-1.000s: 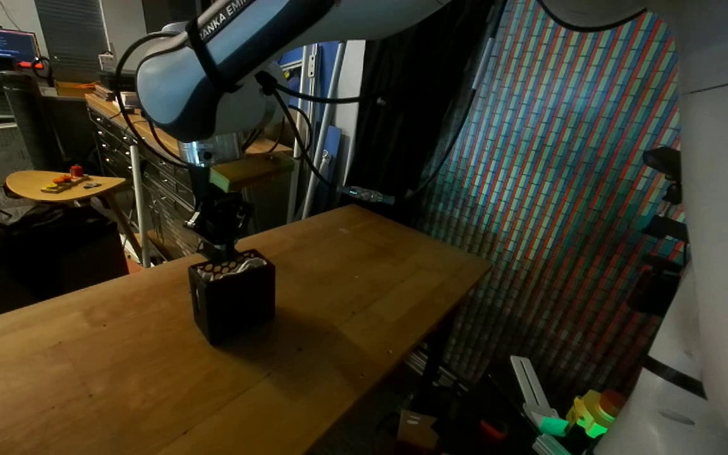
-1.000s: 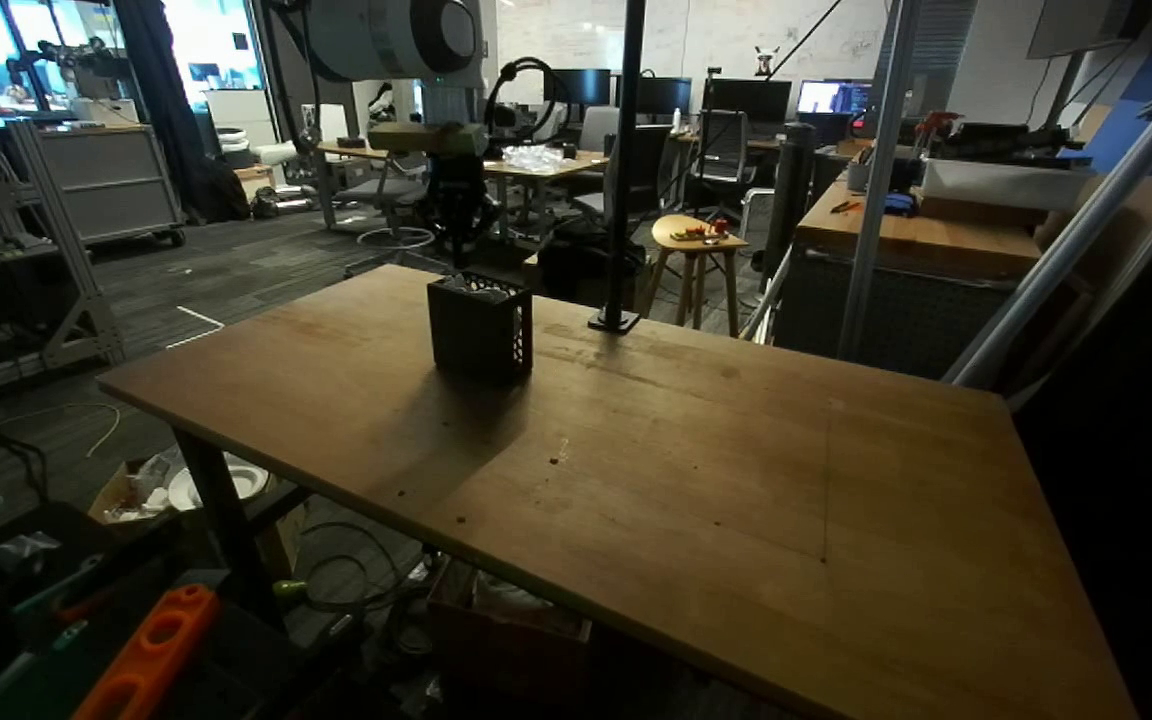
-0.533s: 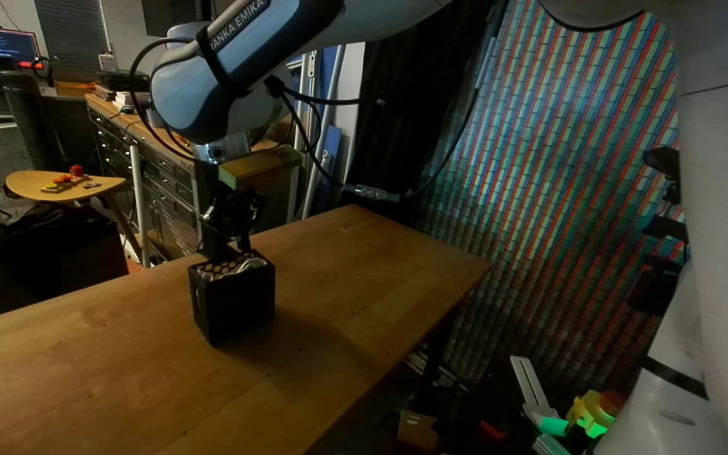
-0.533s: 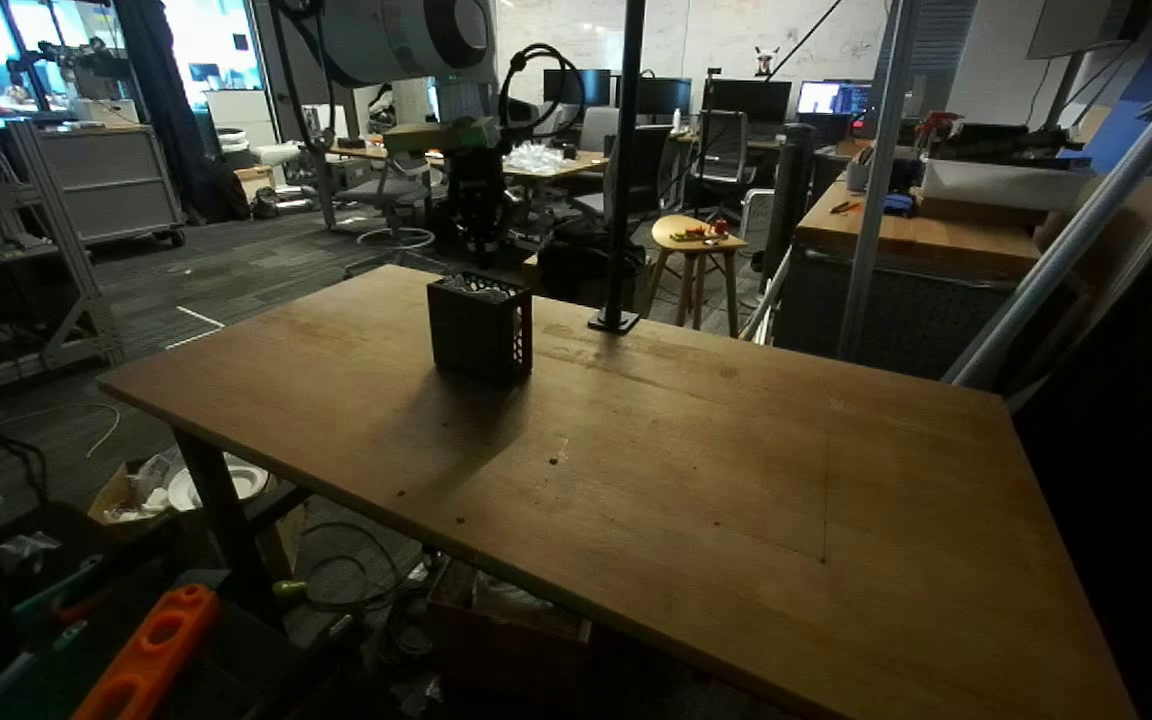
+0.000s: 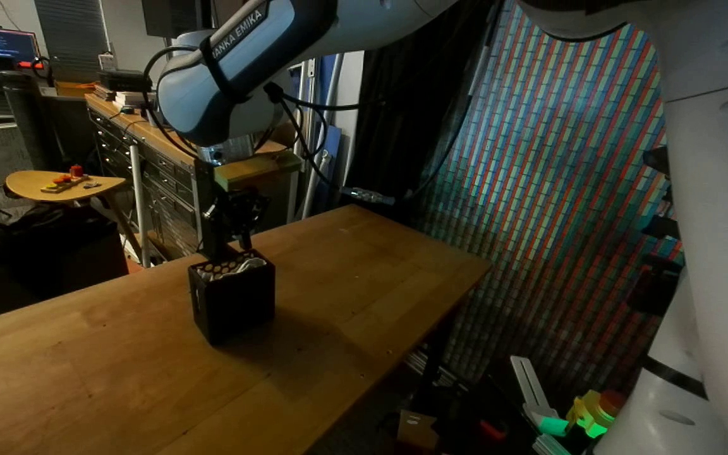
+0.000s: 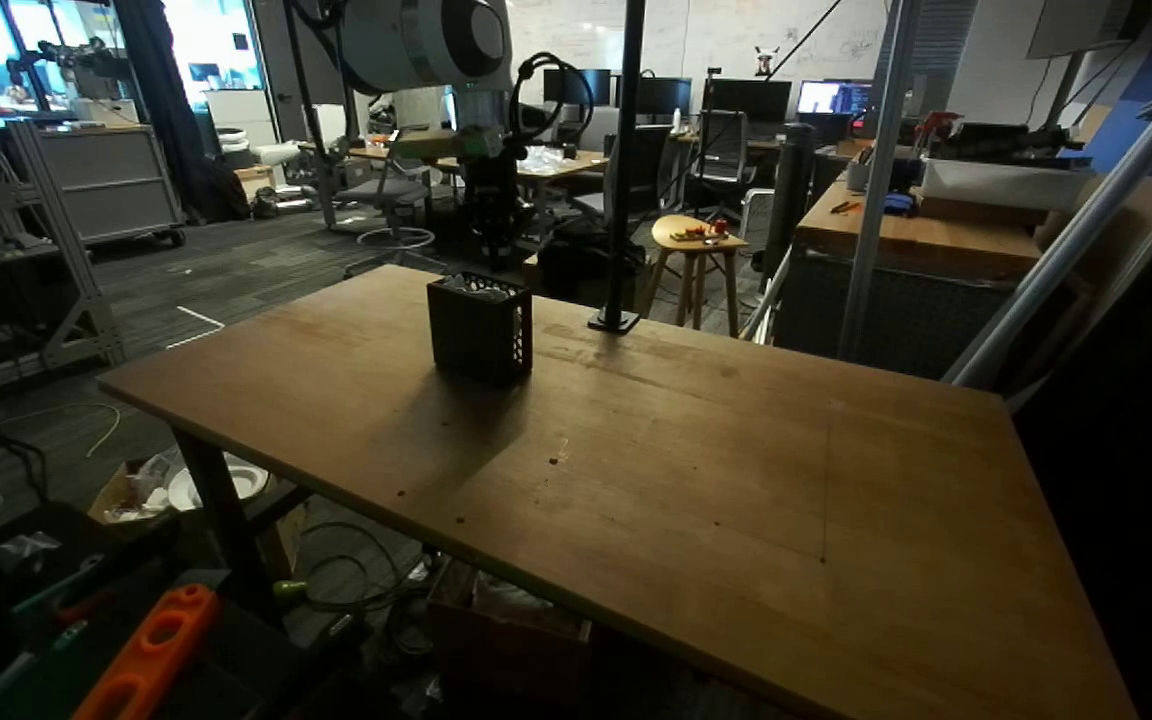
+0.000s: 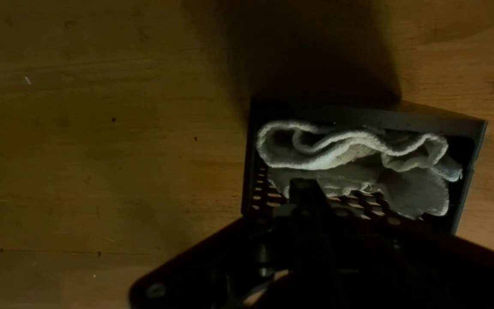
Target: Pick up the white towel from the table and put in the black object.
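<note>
The black box [image 5: 237, 309] stands upright on the wooden table, open at the top with holes in its sides; it also shows in an exterior view [image 6: 476, 335] and the wrist view [image 7: 358, 112]. The white towel [image 7: 350, 154] lies crumpled inside the box, and its top folds show near the rim in both exterior views [image 5: 241, 268] [image 6: 476, 290]. My gripper [image 7: 303, 185] is shut with no towel between its fingers. In both exterior views [image 5: 245, 243] [image 6: 498, 258] it points down just above the box rim, apart from the towel. The dark picture hides finger detail.
The wooden table [image 5: 124, 385] carries the box near its far edge. A black pole [image 6: 626, 190] rises from the table beside the box. A small stool [image 5: 67, 184] and a drawer bench [image 6: 916, 225] stand beyond the table.
My gripper and arm have moved to the right in both exterior views, mostly in the earlier half second, with the fingers at about the same height. The box and towel have not moved.
</note>
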Tool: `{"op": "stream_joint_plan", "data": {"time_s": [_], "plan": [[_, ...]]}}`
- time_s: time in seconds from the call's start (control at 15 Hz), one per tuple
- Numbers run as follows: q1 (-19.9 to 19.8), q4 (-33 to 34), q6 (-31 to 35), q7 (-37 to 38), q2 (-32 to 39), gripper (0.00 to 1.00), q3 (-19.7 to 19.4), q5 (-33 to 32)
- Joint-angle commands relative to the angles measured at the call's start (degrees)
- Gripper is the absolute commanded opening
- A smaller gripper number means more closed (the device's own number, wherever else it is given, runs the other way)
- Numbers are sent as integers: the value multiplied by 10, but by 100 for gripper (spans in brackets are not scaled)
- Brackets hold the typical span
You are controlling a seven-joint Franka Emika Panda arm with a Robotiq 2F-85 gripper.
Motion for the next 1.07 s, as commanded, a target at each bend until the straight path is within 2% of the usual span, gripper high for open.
{"op": "stream_joint_plan", "data": {"time_s": [0.0,0.4,1.0], "plan": [[0,25,9,22,19,0,0,27],[1,38,18,31,45,0,4,60],[0,18,66,25,87,0,14,106]]}}
